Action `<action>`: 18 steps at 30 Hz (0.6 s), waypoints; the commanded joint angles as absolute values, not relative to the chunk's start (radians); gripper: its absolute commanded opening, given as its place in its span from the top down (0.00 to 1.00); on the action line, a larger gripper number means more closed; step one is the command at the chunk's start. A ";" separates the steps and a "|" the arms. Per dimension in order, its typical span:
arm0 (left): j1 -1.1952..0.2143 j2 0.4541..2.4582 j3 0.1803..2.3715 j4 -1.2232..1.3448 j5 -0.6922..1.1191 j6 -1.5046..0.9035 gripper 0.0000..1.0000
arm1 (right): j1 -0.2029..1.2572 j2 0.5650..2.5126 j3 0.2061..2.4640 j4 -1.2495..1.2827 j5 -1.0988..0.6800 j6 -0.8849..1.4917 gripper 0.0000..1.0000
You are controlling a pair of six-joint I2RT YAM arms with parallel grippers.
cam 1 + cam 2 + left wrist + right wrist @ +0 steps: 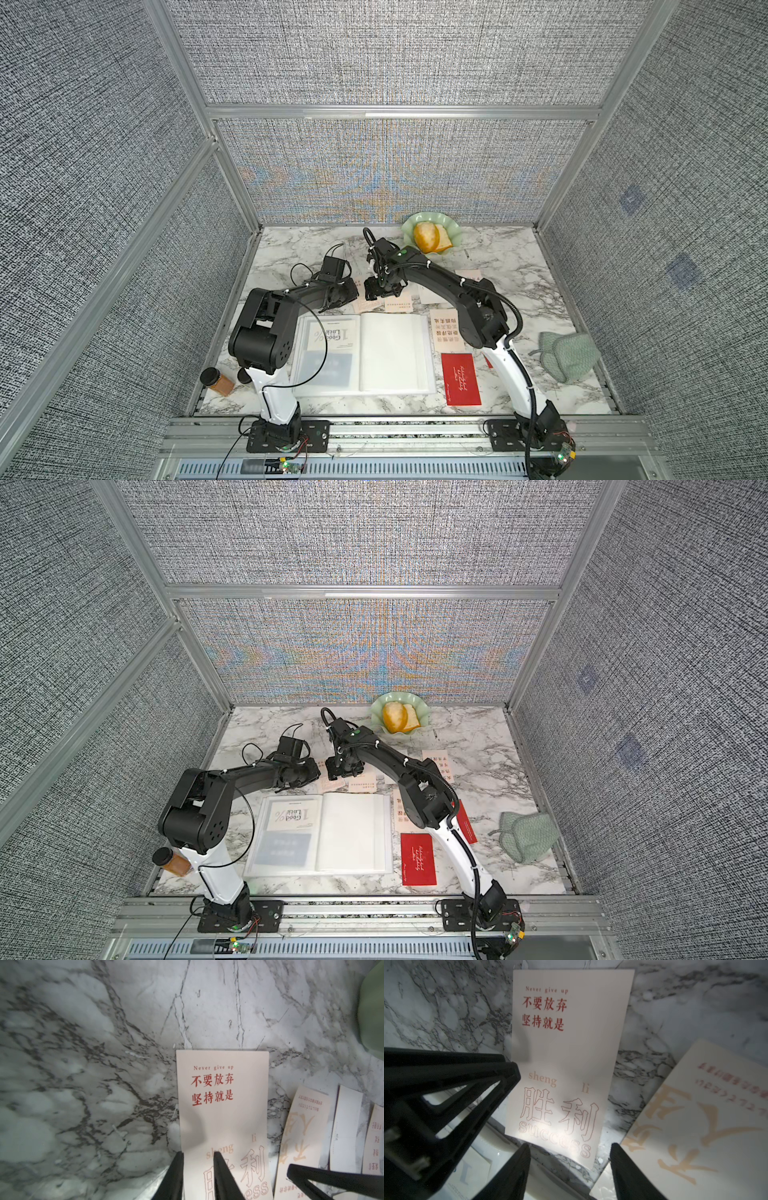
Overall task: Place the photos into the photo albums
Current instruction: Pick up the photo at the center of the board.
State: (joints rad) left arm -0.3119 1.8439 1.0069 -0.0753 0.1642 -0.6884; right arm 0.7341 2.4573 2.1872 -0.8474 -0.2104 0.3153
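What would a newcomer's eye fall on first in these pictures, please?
The open photo album lies front and centre on the marble table, a bright red card just to its right. Behind it, the left gripper and right gripper meet at a cream "Never give up" card; a green bowl sits at the back.

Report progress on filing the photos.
Done: a white Good Luck card and a blue card fill the left page of the grey-white photo album. In hand: left gripper straddles the edge of a cream red-lettered card; right gripper open near it. Left: red card and cream cards on the marble table.
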 commanded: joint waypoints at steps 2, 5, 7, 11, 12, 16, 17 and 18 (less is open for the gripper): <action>-0.310 1.848 1.004 -0.086 0.163 -0.674 0.71 | 0.737 2.451 2.171 -0.836 -0.224 0.317 0.36; -0.310 1.857 1.004 -0.095 0.159 -0.669 0.71 | 0.737 2.452 2.161 -0.826 -0.227 0.323 0.36; -0.310 1.869 1.011 -0.107 0.158 -0.666 0.71 | 0.736 2.452 2.157 -0.824 -0.224 0.328 0.36; -0.310 1.886 1.021 -0.118 0.160 -0.663 0.72 | 0.736 2.447 2.134 -0.806 -0.248 0.335 0.36; -0.310 1.890 1.023 -0.119 0.160 -0.661 0.71 | 0.735 2.447 2.129 -0.800 -0.262 0.337 0.36; -0.310 1.891 1.025 -0.129 0.155 -0.660 0.71 | 0.734 2.456 2.126 -0.786 -0.280 0.349 0.36; -0.310 1.890 1.026 -0.132 0.151 -0.660 0.71 | 0.732 2.458 2.127 -0.783 -0.283 0.352 0.36; -0.310 1.891 1.026 -0.135 0.150 -0.657 0.71 | 0.731 2.461 2.126 -0.780 -0.292 0.356 0.36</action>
State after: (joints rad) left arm -0.3115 1.8809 1.0302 -0.0525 0.1707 -0.6765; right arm 0.7326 2.4554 2.1265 -0.7872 -0.2661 0.3355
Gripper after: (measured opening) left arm 0.287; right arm 0.645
